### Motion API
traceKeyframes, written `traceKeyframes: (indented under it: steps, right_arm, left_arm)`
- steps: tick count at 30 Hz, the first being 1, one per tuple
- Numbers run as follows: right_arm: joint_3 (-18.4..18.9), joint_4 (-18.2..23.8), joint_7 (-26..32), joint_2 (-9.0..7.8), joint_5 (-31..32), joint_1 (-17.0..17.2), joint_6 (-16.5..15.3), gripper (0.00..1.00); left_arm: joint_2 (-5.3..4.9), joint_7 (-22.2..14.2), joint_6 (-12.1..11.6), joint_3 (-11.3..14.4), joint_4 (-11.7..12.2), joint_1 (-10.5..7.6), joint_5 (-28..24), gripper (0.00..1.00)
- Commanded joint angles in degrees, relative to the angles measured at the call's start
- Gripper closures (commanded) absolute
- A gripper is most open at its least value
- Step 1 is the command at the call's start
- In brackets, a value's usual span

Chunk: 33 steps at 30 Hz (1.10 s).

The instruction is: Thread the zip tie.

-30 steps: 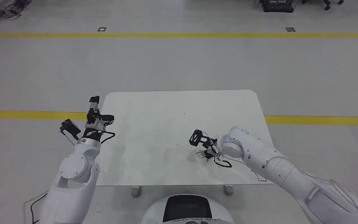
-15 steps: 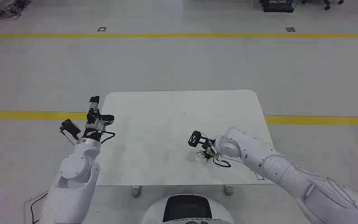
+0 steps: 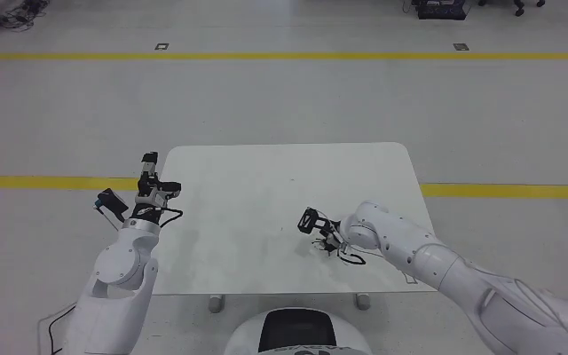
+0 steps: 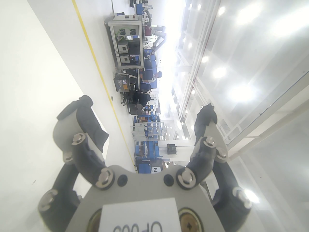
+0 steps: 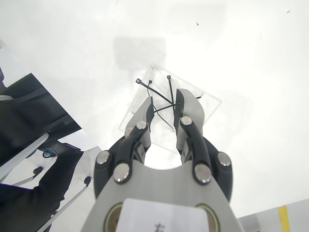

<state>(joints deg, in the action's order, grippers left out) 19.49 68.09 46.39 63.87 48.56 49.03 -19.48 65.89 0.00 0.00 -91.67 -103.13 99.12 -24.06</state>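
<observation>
A white table (image 3: 266, 177) with a smooth, matte top and rounded corners was seen from above. On its near right part a small, flat square tray (image 5: 159, 78) of clear plastic was laid, its edges marked only by faint bright lines. Four thin black zip ties (image 5: 154, 91) were held in this tray. They were slender, flexible strips, each ending in a small blocky head. They were crossed over one another near the middle, and one tail was curled towards the near side.

The right gripper (image 5: 164, 100) was positioned directly over the tray and pointed down at it. Its two curved fingers of grey metal, lined with black ribbed pads (image 5: 177, 107), were set partly apart, with the crossing of the ties between them. No tie was seen to be pinched, and a gap was left only on the left side of the crossing. From above, the same gripper (image 3: 332, 247) was found low over the dark tangle of ties. Whether its tips touched the tray could not be told.

The left gripper (image 4: 144, 105) was held at the table's left edge, well apart from the tray, and was pointed about level out across the hall. Its dark, rounded fingertips, carried on screwed metal links, were spread wide, and nothing was held between them.
</observation>
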Motion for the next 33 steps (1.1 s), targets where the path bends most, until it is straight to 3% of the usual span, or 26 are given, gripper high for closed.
traceKeyframes:
  steps: [1,33]
  right_arm:
    - [-0.4,-0.1,0.0,0.09,-0.2,-0.2,0.0,0.78]
    - [-3.5,-3.4,-3.2,1.38,0.4,-2.1,0.0,0.81]
  left_arm:
    - [0.00,0.0,0.0,0.0,0.0,0.00,0.0,0.00]
    - [0.00,0.0,0.0,0.0,0.0,0.00,0.0,0.00]
